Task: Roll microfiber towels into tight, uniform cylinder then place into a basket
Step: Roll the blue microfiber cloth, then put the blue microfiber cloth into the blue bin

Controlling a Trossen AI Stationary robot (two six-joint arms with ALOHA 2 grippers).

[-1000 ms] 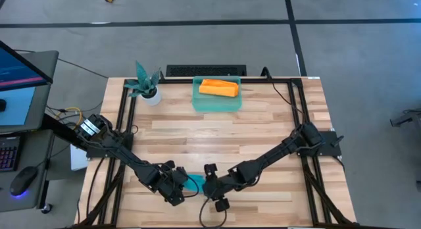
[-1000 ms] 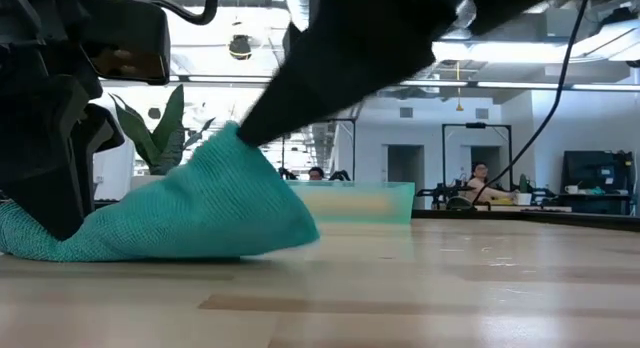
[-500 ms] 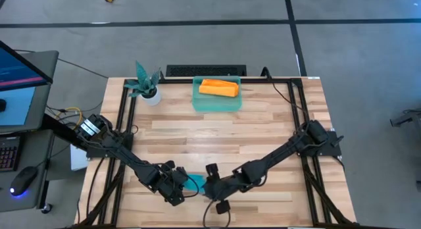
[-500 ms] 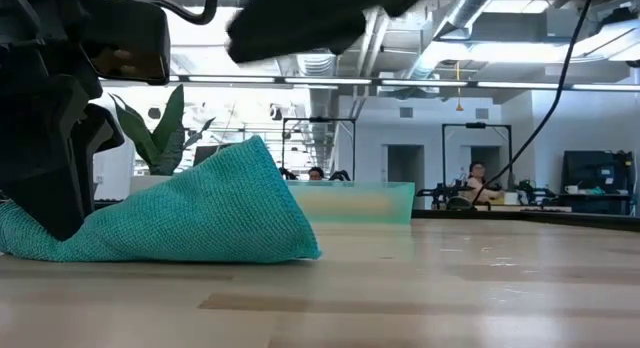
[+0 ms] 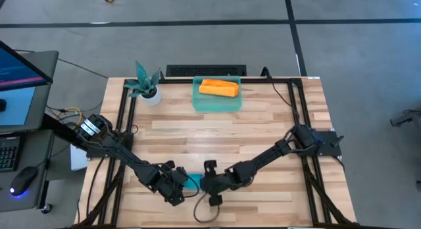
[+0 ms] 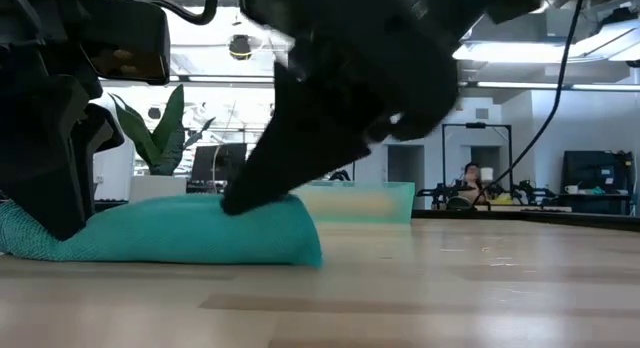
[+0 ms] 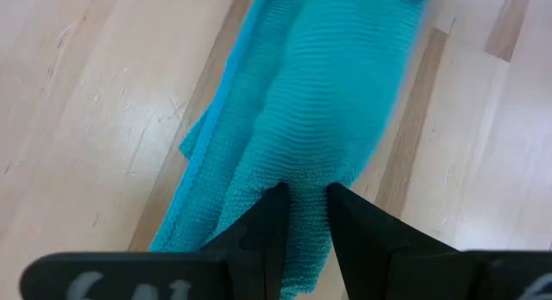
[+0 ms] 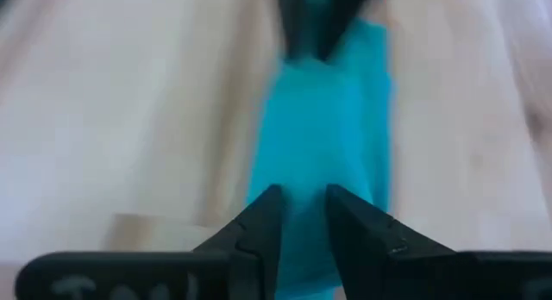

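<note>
Both hands on the teal towel, low centre of the frame.

I see my left hand (image 7: 304, 196) pinching the teal towel (image 5: 193, 183) on the surface (image 5: 263, 124); my right hand (image 8: 297, 201) nips its other end. Orange towel (image 5: 218, 88) lies in the basket (image 5: 197, 101), top centre.

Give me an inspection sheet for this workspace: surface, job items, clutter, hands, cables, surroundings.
Surface: wooden table, bare planks through the middle.
Job's things: teal towel lying low and folded at the near edge; orange towel rolled, inside the basket at the far edge.
Clutter: potted plant at the far left corner; black keyboard at the far edge, behind the basket.
Hands: left hand shut on one end of the teal towel; right hand down over the other end, fingers astride the cloth, grip not confirmed.
Cables: yellow cable by the left arm's base; black cable along the right rail.
Surroundings: monitor and mouse to the left; a seated person far behind.
</note>
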